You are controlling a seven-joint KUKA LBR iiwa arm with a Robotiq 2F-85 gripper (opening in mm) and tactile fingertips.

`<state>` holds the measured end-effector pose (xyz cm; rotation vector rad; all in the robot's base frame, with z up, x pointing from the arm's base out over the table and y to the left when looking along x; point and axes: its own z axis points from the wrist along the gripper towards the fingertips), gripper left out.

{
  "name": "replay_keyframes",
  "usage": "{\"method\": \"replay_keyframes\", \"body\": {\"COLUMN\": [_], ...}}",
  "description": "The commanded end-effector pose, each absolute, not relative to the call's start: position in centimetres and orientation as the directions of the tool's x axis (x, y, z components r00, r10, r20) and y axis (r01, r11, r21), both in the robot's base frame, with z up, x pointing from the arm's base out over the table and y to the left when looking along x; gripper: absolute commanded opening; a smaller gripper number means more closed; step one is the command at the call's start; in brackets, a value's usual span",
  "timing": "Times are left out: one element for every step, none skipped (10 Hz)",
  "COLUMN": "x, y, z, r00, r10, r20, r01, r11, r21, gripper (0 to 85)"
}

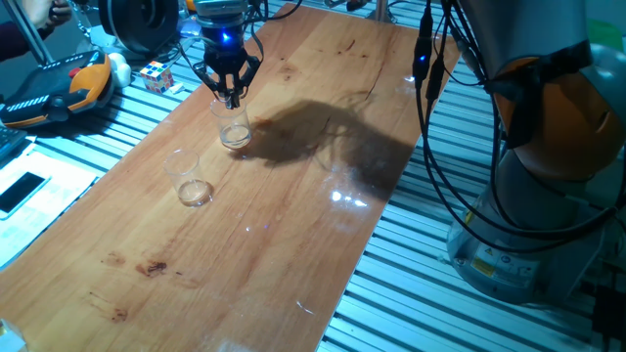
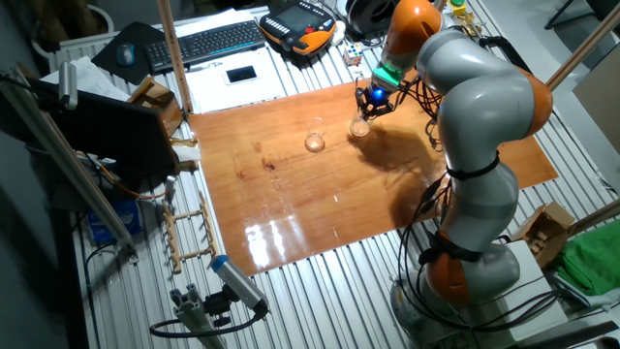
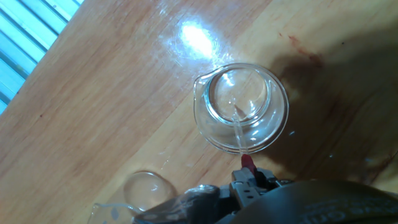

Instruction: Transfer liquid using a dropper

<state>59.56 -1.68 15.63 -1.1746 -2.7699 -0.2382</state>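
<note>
My gripper [image 1: 231, 93] is shut on the dropper [image 3: 239, 134], a thin clear pipette with a red-pink end by the fingers. It hangs straight over a small clear cup [image 1: 233, 125] about midway along the wooden table [image 1: 293, 225]. In the hand view the dropper's tip points down into this cup [image 3: 241, 106], near its bottom. A second small clear cup [image 1: 189, 180] stands apart, nearer the table's left edge; it also shows in the hand view [image 3: 146, 186]. In the other fixed view the gripper [image 2: 371, 104] is above the cup [image 2: 360, 126], with the second cup [image 2: 315, 142] to its left.
A Rubik's cube [image 1: 156, 75] and an orange teach pendant [image 1: 59, 88] lie beyond the table's left edge. A phone [image 1: 22, 191] lies on the slatted bench to the left. A keyboard [image 2: 208, 41] is behind. Black cables [image 1: 430, 108] hang at the right edge.
</note>
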Motion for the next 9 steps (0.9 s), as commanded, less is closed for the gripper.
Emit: {"method": "replay_keyframes", "body": {"x": [59.56, 59.56, 59.56, 59.56, 59.55, 59.55, 59.55, 59.57, 59.57], "y": [-1.68, -1.67, -1.67, -1.68, -1.68, -1.68, -1.67, -1.67, -1.66], "z": [15.55, 15.50, 15.49, 15.49, 15.46, 15.44, 15.39, 15.32, 15.28], "r00": [-0.690, -0.689, -0.689, -0.690, -0.691, -0.692, -0.693, -0.694, -0.695], "r10": [0.701, 0.702, 0.701, 0.700, 0.698, 0.697, 0.696, 0.694, 0.693], "r20": [0.177, 0.181, 0.184, 0.185, 0.187, 0.188, 0.189, 0.188, 0.190], "r01": [0.722, 0.723, 0.722, 0.721, 0.720, 0.719, 0.718, 0.717, 0.716], "r11": [0.686, 0.684, 0.685, 0.686, 0.687, 0.688, 0.689, 0.690, 0.691], "r21": [0.097, 0.097, 0.096, 0.098, 0.096, 0.097, 0.098, 0.099, 0.099], "gripper": [1.0, 1.0, 1.0, 1.0, 1.0, 1.0, 1.0, 1.7, 3.0]}}
